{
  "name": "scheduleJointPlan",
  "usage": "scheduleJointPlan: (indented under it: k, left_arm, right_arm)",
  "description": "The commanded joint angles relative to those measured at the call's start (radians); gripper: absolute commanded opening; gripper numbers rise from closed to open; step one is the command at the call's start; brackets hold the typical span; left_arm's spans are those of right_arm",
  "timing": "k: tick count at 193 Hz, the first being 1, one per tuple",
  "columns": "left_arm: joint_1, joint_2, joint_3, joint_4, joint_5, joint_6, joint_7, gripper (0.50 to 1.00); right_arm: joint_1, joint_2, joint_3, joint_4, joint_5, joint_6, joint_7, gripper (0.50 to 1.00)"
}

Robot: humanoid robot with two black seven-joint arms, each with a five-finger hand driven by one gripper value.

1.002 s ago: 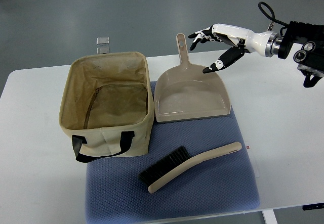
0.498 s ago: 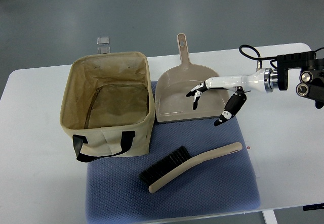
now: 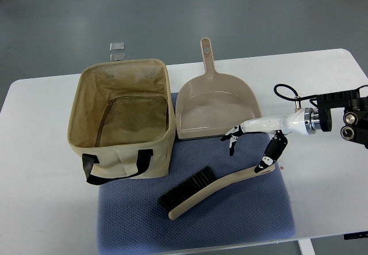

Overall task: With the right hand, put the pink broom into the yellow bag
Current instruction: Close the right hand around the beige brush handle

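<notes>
A: Where is the broom [image 3: 215,187] being found, and how is it being approached?

B: It is lying on the blue mat [image 3: 195,220], in front of the dustpan [image 3: 215,108] and to the right of the yellow bag [image 3: 122,120]. Its long axis is running diagonally: the dark bristles are pointing toward the lower left, the handle tip toward the upper right. The right hand [image 3: 256,145] is being held directly over that handle tip, so the broom is stretching away from the fingers [image 3: 233,143] down and to the left. The thumb appears to be touching, or nearly touching, the handle end; contact cannot be confirmed.

A: How are the fingers being held?

B: They are being kept spread, fairly wide, and nothing is being grasped. The fingers are pointing left toward the dustpan's front lip, with the thumb angled down at the handle.

A: And the other arm?

B: It is not being shown at all, so the right hand is the only one near the broom.

A: What is being seen to differ from half a second ago?

B: The hand was then being held over the dustpan's pan; it is now being brought lower in the picture, off the dustpan and onto the handle end. The broom, dustpan and bag are being left unmoved.
</notes>
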Motion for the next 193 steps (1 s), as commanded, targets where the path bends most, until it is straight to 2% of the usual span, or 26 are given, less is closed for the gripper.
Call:
scheduleJointPlan:
  k: [1,84,133,154,163,193]
  left_arm:
    - [0.002,0.0,0.0,0.0,0.0,0.0,-0.001,1.0]
    - [0.0,0.0,0.0,0.0,0.0,0.0,0.001,1.0]
    - [0.002,0.0,0.0,0.0,0.0,0.0,0.001,1.0]
    - [0.0,0.0,0.0,0.0,0.0,0.0,0.001,1.0]
    - [0.0,0.0,0.0,0.0,0.0,0.0,0.001,1.0]
    - [0.0,0.0,0.0,0.0,0.0,0.0,0.001,1.0]
  right_arm:
    - [-0.02,0.016,-0.002,0.003,-0.008,-0.025,-0.001,0.928]
    - [-0.088,0.029,-0.002,-0.001,-0.074,-0.142,-0.01,0.926]
    - [-0.108,0.033,-0.002,-0.001,-0.122,-0.193,-0.012,0.903]
    - [-0.108,0.032,-0.002,-0.001,-0.122,-0.193,-0.012,0.858]
    - [-0.109,0.033,-0.002,-0.001,-0.122,-0.193,-0.01,0.819]
    - [-0.109,0.033,-0.002,-0.001,-0.127,-0.191,-0.01,0.762]
